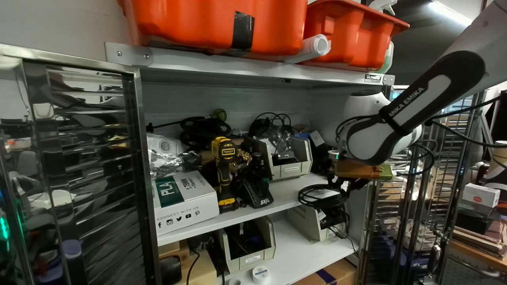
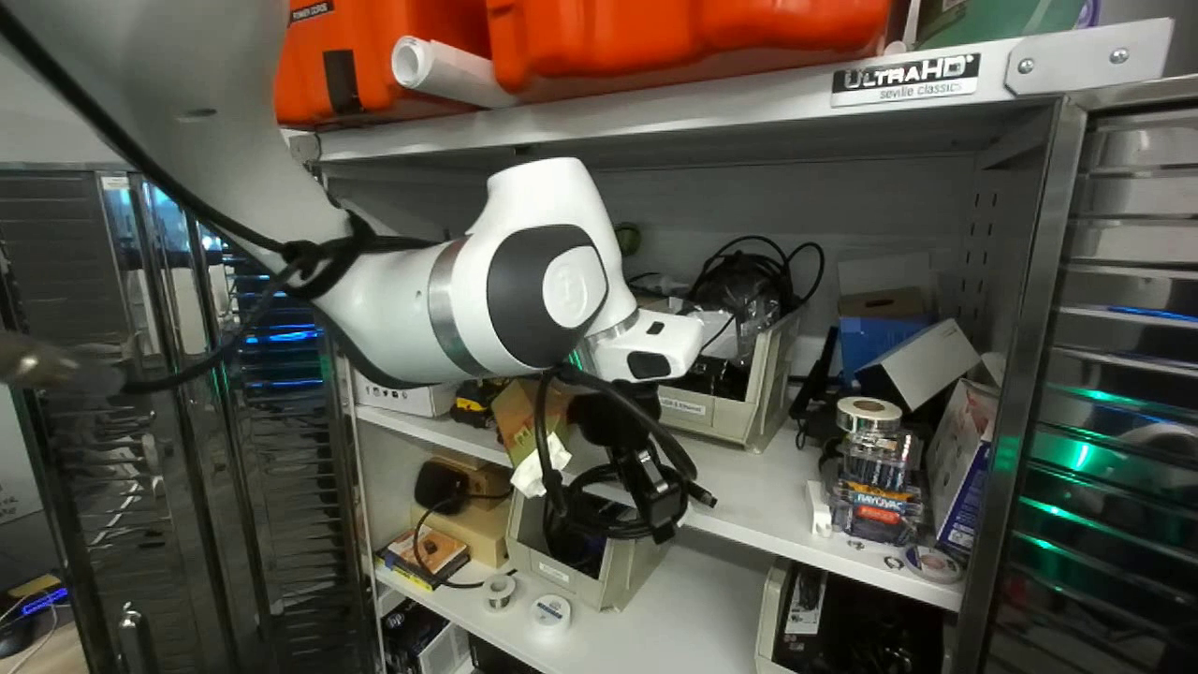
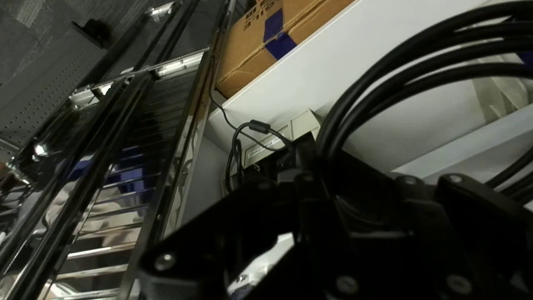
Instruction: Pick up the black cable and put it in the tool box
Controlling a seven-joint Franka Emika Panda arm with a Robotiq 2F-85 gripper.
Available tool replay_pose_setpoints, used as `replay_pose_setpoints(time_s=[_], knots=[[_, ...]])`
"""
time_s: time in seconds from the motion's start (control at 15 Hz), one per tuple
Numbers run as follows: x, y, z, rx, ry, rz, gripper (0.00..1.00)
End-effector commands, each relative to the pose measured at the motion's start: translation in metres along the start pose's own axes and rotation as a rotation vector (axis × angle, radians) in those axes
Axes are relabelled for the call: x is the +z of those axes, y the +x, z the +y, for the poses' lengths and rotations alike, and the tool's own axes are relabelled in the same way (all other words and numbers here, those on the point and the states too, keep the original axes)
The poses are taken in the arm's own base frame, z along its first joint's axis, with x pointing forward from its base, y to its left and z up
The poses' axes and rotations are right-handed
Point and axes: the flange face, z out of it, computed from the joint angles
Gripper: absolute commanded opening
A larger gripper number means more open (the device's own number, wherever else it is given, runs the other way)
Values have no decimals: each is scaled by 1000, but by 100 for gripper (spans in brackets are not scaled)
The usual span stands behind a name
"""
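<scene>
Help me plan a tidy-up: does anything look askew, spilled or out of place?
Two things. In an exterior view, a pale-sided box is tilted well off level, perhaps slipped, and small bits, too small to identify, lie loose near the front edge of the shelf, as if dropped.

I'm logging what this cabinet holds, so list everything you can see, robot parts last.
Tubs: 2, orange, top shelf
Paper roll: 1, white, between the tubs
Drill: 1, yellow and black, middle shelf
Carton: 1, white and green, beside the drill
Bins: 3, light grey, one middle shelf, two lower shelf
Small rolls: 2, white and greyish, lower shelf
Cardboard box: 1, brown, below the lower shelf
Doors: 2, silver, one either side
Black cable: 1 coil, black, in mid-air
Other clutter: count unclear, mixed colours, middle and lower shelves
Gripper: 1, black, shut on the black cable
Arm: 1, white and grey, before the shelves
</scene>
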Motion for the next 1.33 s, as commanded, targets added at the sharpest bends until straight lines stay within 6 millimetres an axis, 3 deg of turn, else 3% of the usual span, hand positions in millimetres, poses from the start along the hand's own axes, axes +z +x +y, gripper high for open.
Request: replay_pose_setpoints(time_s=[0.0, 0.27, 0.8, 1.07, 1.27], knots=[[-39, -6, 21, 30, 67, 124, 13], [-49, 7, 28, 100, 149, 221, 13], [-13, 15, 14, 82, 314, 355, 9], [-21, 38, 15, 151, 438, 446, 9], [-29, 50, 1, 193, 485, 473, 9]])
